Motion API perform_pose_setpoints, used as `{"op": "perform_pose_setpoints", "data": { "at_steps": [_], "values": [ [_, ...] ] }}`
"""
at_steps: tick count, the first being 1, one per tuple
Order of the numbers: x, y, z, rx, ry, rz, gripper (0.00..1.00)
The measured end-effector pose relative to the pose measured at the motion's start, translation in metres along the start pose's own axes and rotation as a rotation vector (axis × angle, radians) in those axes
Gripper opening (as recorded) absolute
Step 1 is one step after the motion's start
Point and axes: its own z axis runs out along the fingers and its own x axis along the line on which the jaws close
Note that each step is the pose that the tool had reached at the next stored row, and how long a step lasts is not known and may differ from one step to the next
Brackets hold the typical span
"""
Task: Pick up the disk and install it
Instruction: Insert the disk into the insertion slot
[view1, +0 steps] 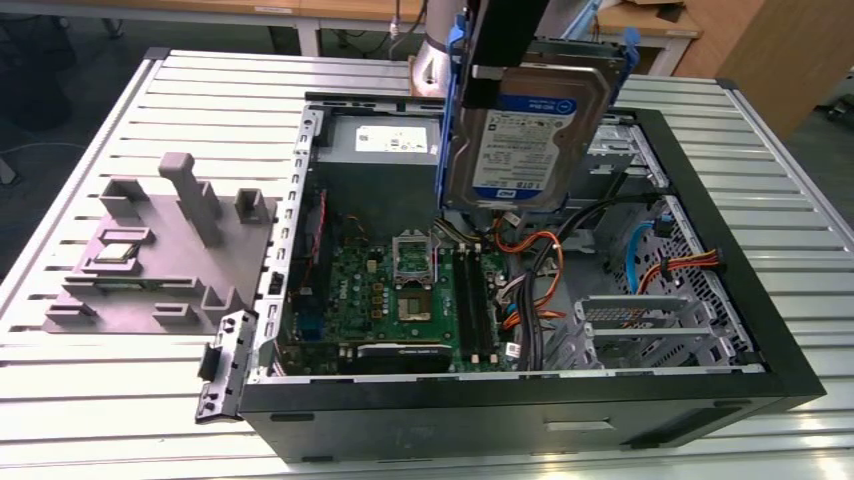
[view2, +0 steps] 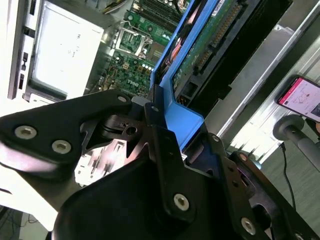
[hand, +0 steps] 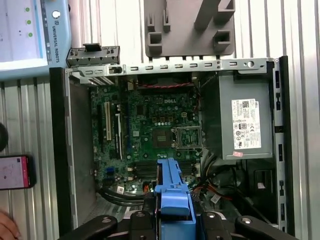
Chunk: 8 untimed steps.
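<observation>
On your slatted counter (view1: 80, 400) sits the open computer case (view1: 534, 405). The disk (view1: 531, 130) hangs above it, long axis near upright, label facing the exterior view. Your tool (view1: 503, 50) is clamped on its blue-framed top edge.

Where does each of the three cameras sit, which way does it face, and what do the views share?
Exterior view: off the arm, raised, looking down into the open computer case; the gripper grips the disk over it.
First wrist view: on the arm, looking straight down past the gripper onto the motherboard and power supply.
Second wrist view: on the arm, close behind the gripper, looking along the disk's edge into the case.
Shared: both wrist views catch a phone beside the case.
</observation>
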Motion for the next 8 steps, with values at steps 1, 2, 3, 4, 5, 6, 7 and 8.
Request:
{"op": "perform_pose_setpoints", "data": {
  "at_steps": [1, 2, 3, 4, 5, 6, 7, 8],
  "values": [
    [0.0018, -0.0001, 0.0003, 0.0000, -0.0001, 0.000, 0.37],
    [0.0040, -0.0003, 0.0005, 0.0001, -0.0001, 0.000, 0.37],
    [0.0062, -0.0005, 0.0005, 0.0000, 0.0004, 0.000, 0.37],
    [0.0088, -0.0007, 0.0006, 0.0001, 0.0008, 0.000, 0.37],
    [0.0115, -0.0009, 0.0007, 0.0001, 0.0012, 0.000, 0.37],
    [0.0142, -0.0010, 0.0009, 0.0002, 0.0019, 0.000, 0.37],
    [0.0165, -0.0012, 0.0010, 0.0003, 0.0028, 0.000, 0.37],
    [0.0187, -0.0014, 0.0010, 0.0003, 0.0042, 0.000, 0.37]
  ]
}}
